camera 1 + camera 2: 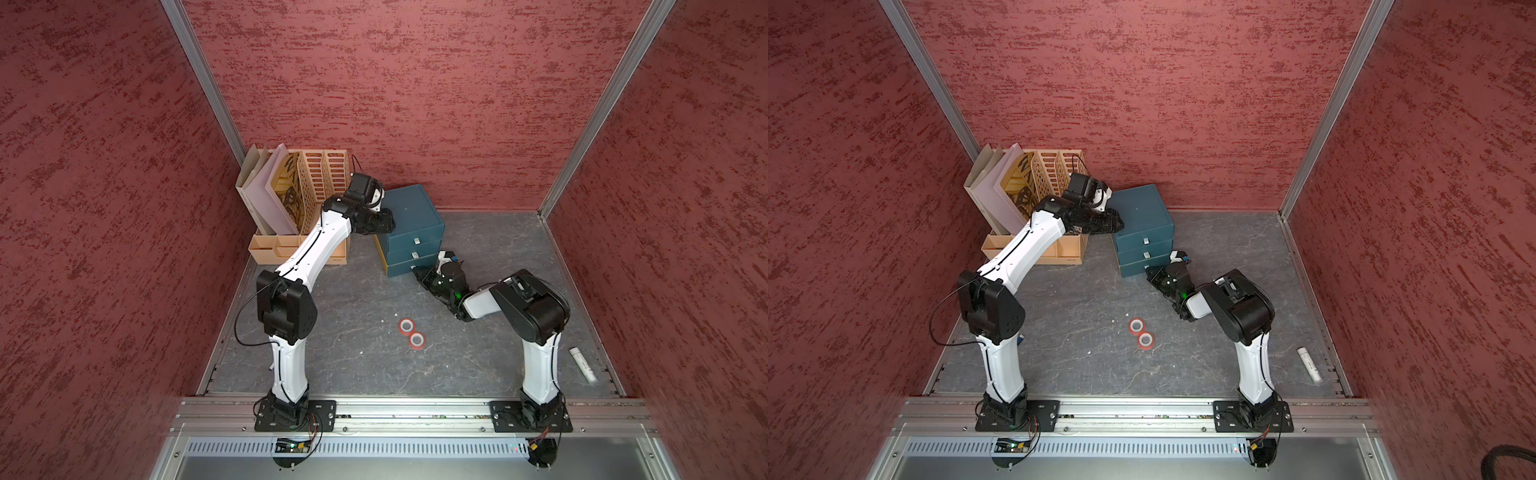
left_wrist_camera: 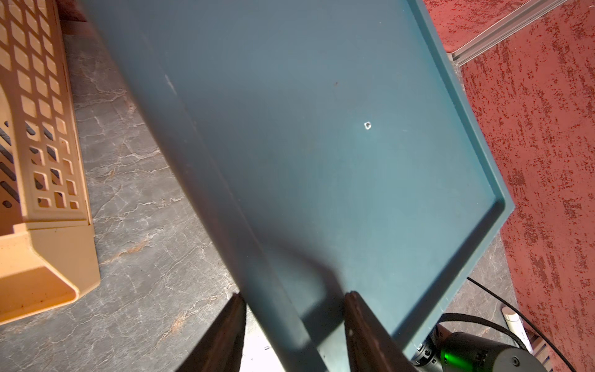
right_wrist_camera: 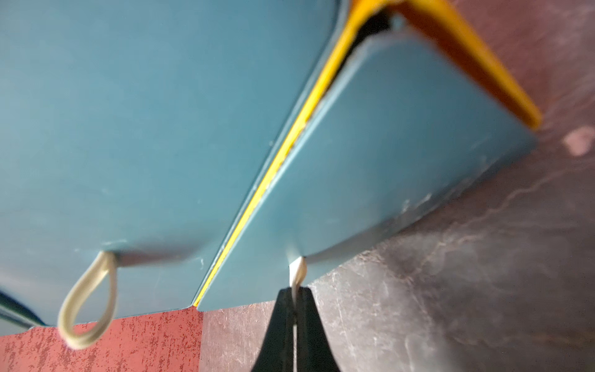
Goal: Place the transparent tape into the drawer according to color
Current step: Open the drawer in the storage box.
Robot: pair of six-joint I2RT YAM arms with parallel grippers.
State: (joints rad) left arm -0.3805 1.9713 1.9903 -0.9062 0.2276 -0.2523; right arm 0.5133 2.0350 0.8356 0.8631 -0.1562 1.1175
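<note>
Right wrist view: my right fingers (image 3: 277, 331) pinch shut on the white loop pull (image 3: 297, 270) of the bottom drawer (image 3: 402, 161), ready to draw it open. My left fingers (image 2: 225, 335), parted, straddle the top edge of the teal three-drawer cabinet (image 2: 322, 145), likely steadying it; two red white-cored tape rolls (image 1: 407, 325) wait mid-tabletop (image 1: 353, 365).

Beige file rack (image 1: 328, 174) w/ folders (image 1: 268, 195), back-left corner; white tube (image 1: 582, 365) nr right edge.
</note>
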